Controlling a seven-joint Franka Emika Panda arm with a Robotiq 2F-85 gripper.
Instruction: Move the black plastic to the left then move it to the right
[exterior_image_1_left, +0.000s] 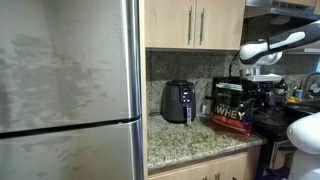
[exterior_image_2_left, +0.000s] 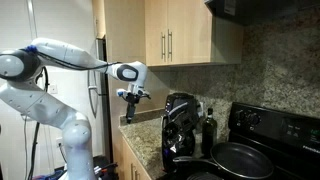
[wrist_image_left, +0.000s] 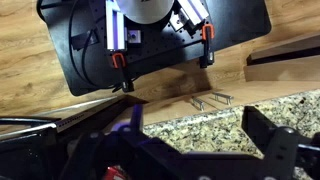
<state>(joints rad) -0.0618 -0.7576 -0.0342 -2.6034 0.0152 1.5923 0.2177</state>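
The hand (exterior_image_2_left: 133, 99) hangs higher than the counter (exterior_image_1_left: 190, 135), seemingly out before its front edge. Below and behind it the black plastic (exterior_image_1_left: 230, 108) stands on the counter. The air fryer (exterior_image_1_left: 178, 102) stands farther off, the fridge (exterior_image_1_left: 70, 90) farthest.

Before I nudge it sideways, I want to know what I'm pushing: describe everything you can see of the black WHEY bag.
The black plastic bag stands upright on the granite counter, between the air fryer and the stove. It looks glossy, with big white WHEY lettering, a pale strip above and a red band along the bottom. The gripper hangs out in front of the bag, apart from it; only the counter visibly touches it.
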